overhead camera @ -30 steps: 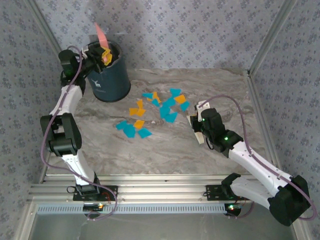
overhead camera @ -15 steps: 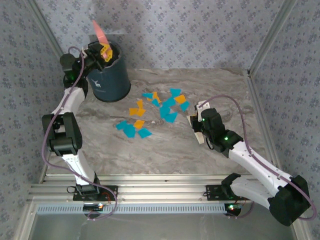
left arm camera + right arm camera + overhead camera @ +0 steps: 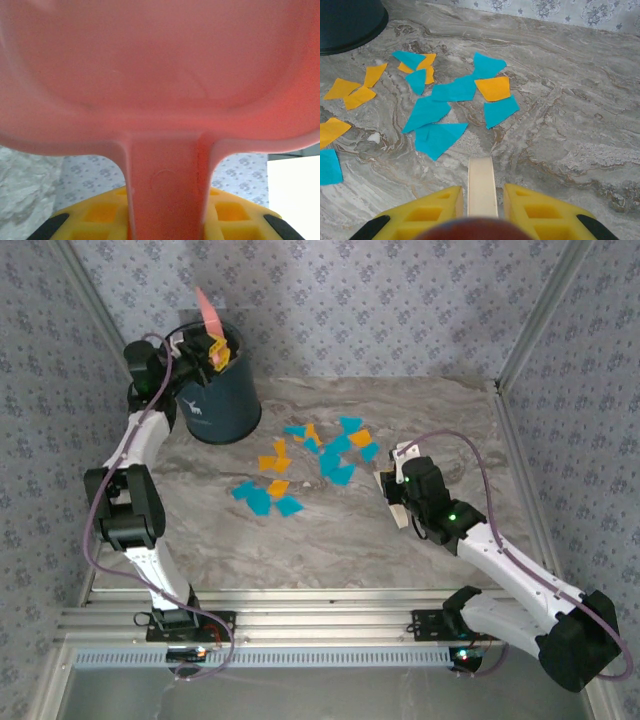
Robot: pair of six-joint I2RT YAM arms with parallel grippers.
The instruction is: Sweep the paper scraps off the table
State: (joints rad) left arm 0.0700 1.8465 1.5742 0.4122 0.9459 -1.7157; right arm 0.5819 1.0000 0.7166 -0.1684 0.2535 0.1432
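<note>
My left pincer (image 3: 212, 348) grips the pink plastic dustpan (image 3: 160, 75); my right pincer (image 3: 483, 194) clamps a cream flat strip (image 3: 481, 172), turquoise-and-orange paper scraps (image 3: 440, 112) ahead.

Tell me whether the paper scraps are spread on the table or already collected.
Spread out. The paper scraps lie flat and scattered on the table, between the dark bin and the right gripper.

Soft even light, foreground seemingly blurred.
</note>
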